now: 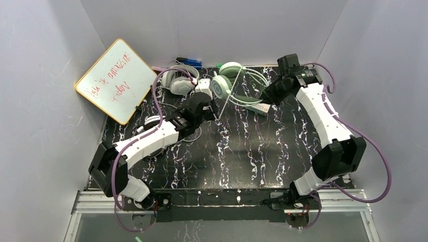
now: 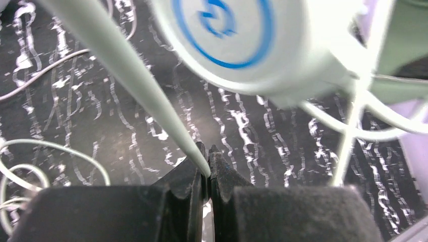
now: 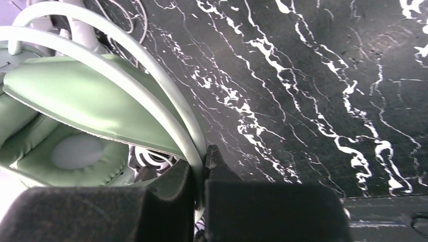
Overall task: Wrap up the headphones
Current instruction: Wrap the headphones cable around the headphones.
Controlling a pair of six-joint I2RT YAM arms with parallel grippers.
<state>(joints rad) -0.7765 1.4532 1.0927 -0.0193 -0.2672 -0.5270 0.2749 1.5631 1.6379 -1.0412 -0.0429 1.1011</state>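
Left gripper (image 2: 208, 166) first: pinches the pale cable (image 2: 126, 75) between closed fingertips, well above the table (image 2: 75, 111). Holds it as a straight, slanted line rising toward the mint-green headset (image 1: 228, 79).

Right gripper (image 3: 204, 159): closed on a pale arched rail of that headset's band, nothing else between the fingers.

Surroundings:
- Mint-green headset at the back of the black marbled table, about mid-width.
- Light grey headset (image 1: 177, 81) just to its left, close to touching.
- Thin grey cable loops (image 1: 194, 135) loose on the mat beside the left forearm.
- Whiteboard (image 1: 117, 80) with red scribble, tilted against the far-left wall.
- Small blue item (image 1: 191, 62) at the back wall, too small to identify.
- Something white half hidden under the left forearm; cannot tell what.

Poses:
- Left arm: diagonal from its base, forward and to the right, wrist ending in front of the two headsets.
- Right arm: elbow folded at the right side, forearm angled back and to the left, wrist at the mint headset's right flank.

View differences:
- Left wrist: shows a blurred blue ring on the white earcup face just above the fingers; top view gives only a pale disc.
- Right wrist: shows the green padded band and ear cushion, and the rail passing between the fingers; top view hides those fingertips behind the wrist.
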